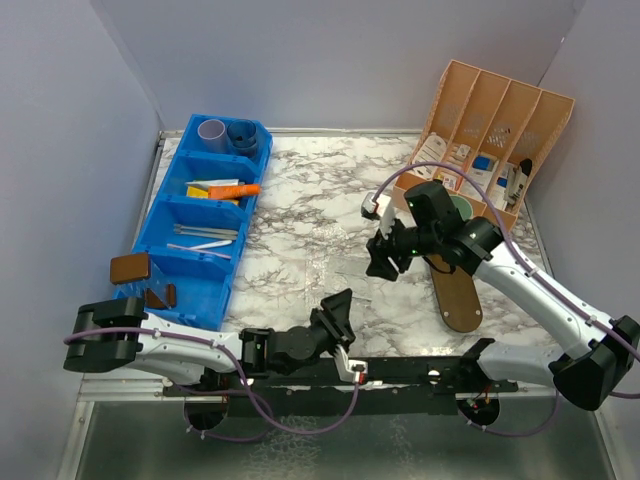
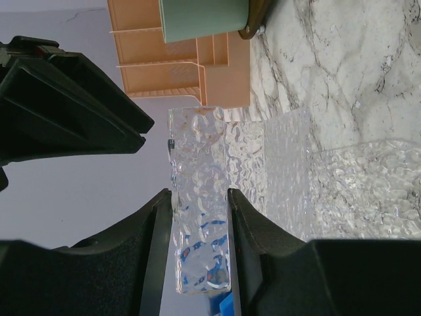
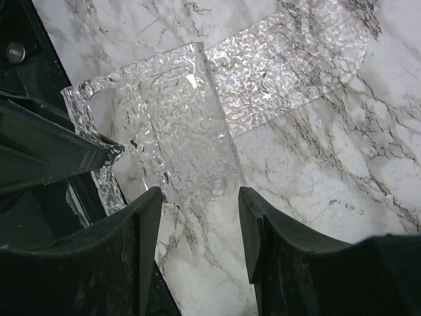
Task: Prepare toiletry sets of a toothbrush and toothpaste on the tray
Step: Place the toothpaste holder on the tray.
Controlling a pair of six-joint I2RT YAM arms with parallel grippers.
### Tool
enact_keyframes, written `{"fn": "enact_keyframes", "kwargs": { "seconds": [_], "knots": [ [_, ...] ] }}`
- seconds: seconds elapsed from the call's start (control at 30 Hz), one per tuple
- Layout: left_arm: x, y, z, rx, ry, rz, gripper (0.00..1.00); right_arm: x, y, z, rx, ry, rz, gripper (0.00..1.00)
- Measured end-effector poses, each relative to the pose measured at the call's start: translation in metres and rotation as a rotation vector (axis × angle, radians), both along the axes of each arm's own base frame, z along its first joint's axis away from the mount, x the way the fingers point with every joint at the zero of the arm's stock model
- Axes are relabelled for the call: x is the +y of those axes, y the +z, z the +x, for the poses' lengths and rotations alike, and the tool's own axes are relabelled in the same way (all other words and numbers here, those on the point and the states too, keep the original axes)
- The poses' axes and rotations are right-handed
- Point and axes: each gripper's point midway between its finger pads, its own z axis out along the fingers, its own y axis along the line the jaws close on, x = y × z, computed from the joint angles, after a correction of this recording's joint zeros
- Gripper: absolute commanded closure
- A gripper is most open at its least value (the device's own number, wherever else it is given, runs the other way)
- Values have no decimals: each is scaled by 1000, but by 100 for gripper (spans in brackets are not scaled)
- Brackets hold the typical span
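Note:
A clear textured holder (image 3: 187, 131) with openings in one end is held up over mid-table; it shows only faintly in the top view (image 1: 350, 268). My left gripper (image 1: 338, 308) is shut on that end. My right gripper (image 3: 197, 217) hangs open and empty just above the holder (image 1: 384, 262). A mint green cup (image 1: 462, 206) stands on the brown oval tray (image 1: 458, 292). A lilac cup (image 1: 211, 130) and a dark cup (image 1: 241, 131) sit in the blue bin (image 1: 222, 285), with an orange tube (image 1: 236, 189) and thin toothbrushes (image 1: 205, 233).
A tan slotted organizer (image 1: 490, 125) with small packets stands at the back right, close behind the right arm. The blue bin runs along the left edge. Grey walls enclose the marble table (image 1: 300, 200) on three sides.

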Motion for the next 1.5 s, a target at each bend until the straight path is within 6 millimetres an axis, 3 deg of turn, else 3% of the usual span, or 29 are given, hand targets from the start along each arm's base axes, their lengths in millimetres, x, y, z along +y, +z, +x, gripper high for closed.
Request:
{"fn": "enact_keyframes", "kwargs": {
  "seconds": [0.13,0.33,0.53,0.83,0.97,1.1,1.17,1.23,1.33,1.37,1.5],
  "knots": [
    [-2,-1,-2,-14,-3,6,100,0,-1,1,-58,58,-24,55],
    [-6,-6,-9,-18,-20,21,100,16,-9,-17,-92,225,-40,58],
    [-8,-9,-13,-19,-30,31,100,19,-29,-36,-93,331,-78,59],
    [-10,-12,-18,-25,-36,39,100,17,-37,-32,-121,338,-126,68],
    [-10,-15,-19,-27,-38,50,100,17,-42,-32,-117,343,-142,78],
    [-10,-15,-19,-28,-30,50,100,18,-42,-32,-123,352,-143,98],
    [-9,-15,-18,-27,-25,48,100,19,-43,-32,-126,358,-145,99],
    [-9,-15,-18,-23,-23,45,82,19,-43,-33,-126,358,-144,99],
    [-8,-14,-18,-7,-20,29,38,19,-42,-32,-128,354,-143,99],
    [-8,-13,-19,0,-20,19,29,19,-41,-32,-128,350,-140,99],
    [-5,6,-20,39,-19,-77,11,13,-39,-27,-144,293,-159,99]
  ]
}}
